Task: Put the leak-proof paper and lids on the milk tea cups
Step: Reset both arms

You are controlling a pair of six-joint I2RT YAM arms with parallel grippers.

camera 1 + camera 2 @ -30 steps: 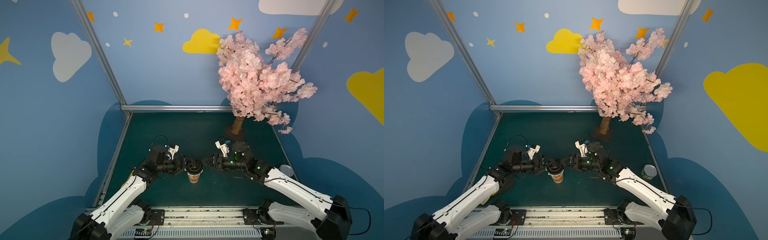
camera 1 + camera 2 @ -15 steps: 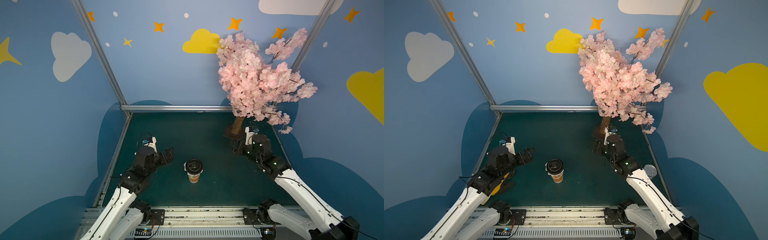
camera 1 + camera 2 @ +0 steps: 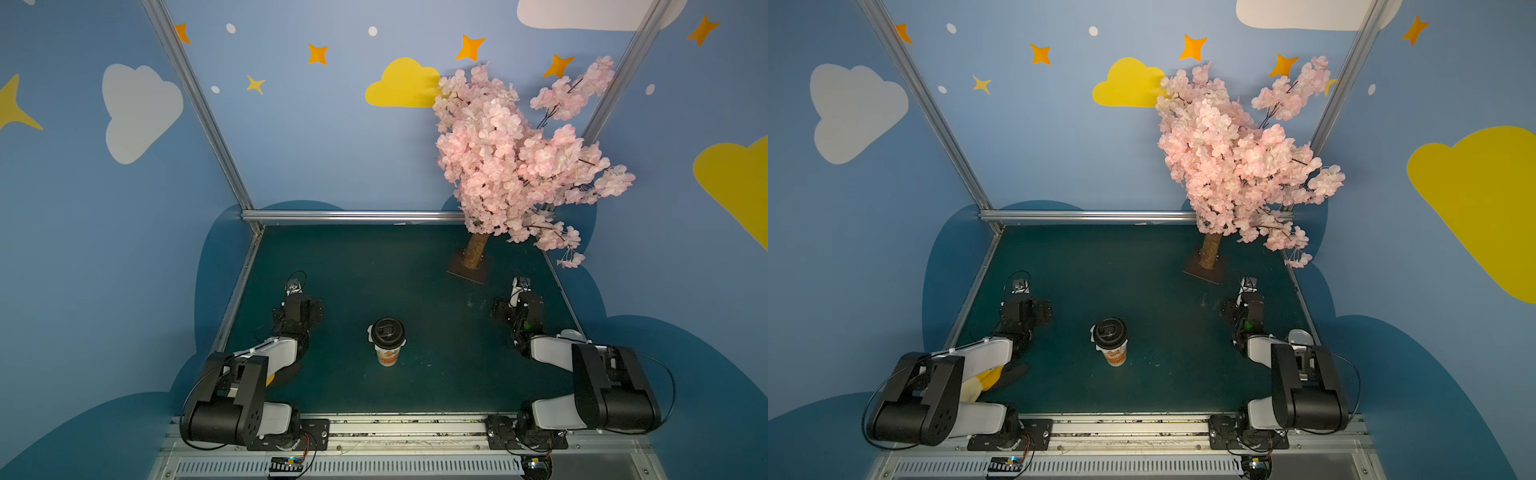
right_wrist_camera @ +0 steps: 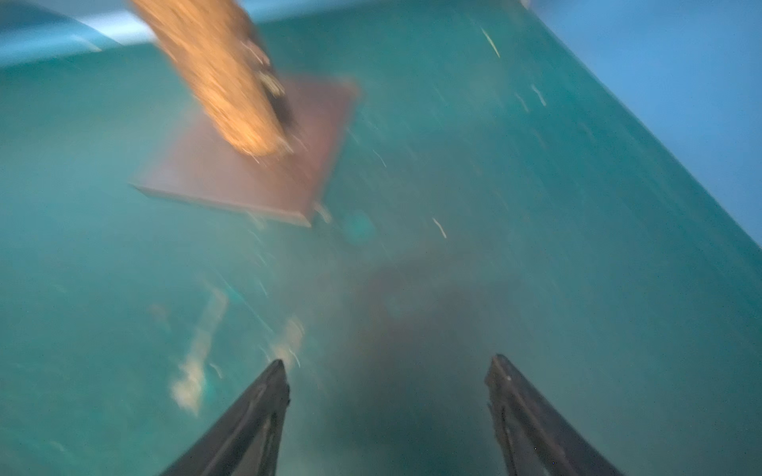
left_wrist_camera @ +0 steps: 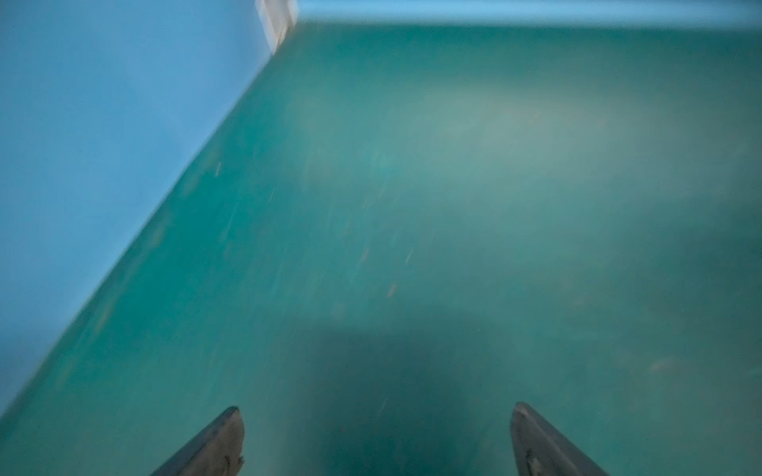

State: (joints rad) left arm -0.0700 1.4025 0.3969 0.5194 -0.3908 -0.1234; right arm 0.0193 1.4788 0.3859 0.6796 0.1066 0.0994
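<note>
The milk tea cup (image 3: 389, 354) (image 3: 1116, 355), white with orange print, stands upright in the middle of the green table. A black lid (image 3: 387, 331) (image 3: 1109, 331) sits on its mouth. Whitish edges of the leak-proof paper (image 3: 369, 333) (image 3: 1091, 333) stick out from under the lid. My left gripper (image 3: 305, 309) (image 3: 1034, 311) hangs to the cup's left, well apart from it, and is open (image 5: 377, 408) over bare table. To the cup's right, near the tree's base, my right gripper (image 3: 505, 309) (image 3: 1235, 309) is also open (image 4: 388, 360) and holds nothing.
A pink blossom tree on a brown square base (image 3: 468, 268) (image 4: 255, 177) stands at the back right. A small metal can (image 3: 571, 333) (image 3: 1300, 336) sits at the right edge behind the right arm. Something yellow (image 3: 984, 380) lies under the left arm. Blue walls enclose three sides.
Both grippers were at the cup's lid a second ago. They have let go and drawn back, the left one to the left side, the right one to the right. The cup stays put.
</note>
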